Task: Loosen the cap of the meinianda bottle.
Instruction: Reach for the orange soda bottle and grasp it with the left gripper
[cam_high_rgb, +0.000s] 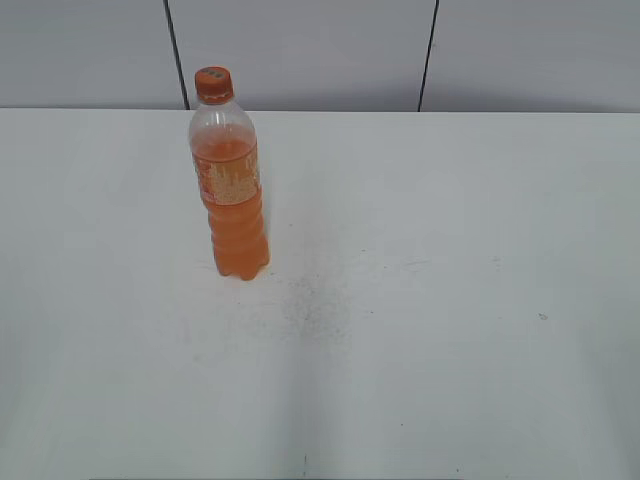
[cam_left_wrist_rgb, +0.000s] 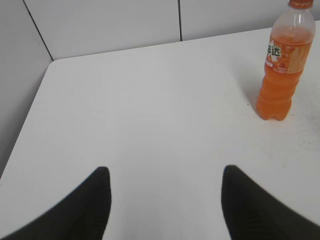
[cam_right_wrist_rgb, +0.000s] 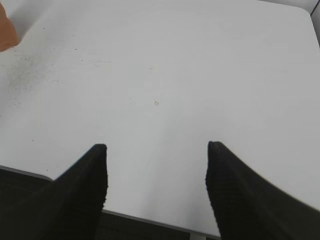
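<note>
While spread wide over bare tabletop, left gripper (cam_left_wrist_rgb: 165, 172) and right gripper (cam_right_wrist_rgb: 156, 146) grasp nothing, both well apart from the tall clear plastic meinianda bottle of orange soda (cam_high_rgb: 230, 190). Visible only through wrist views; absent from exterior view. Upright on white table (cam_high_rgb: 450, 300), left of centre, small round orange screw cap (cam_high_rgb: 213, 84) on.
</note>
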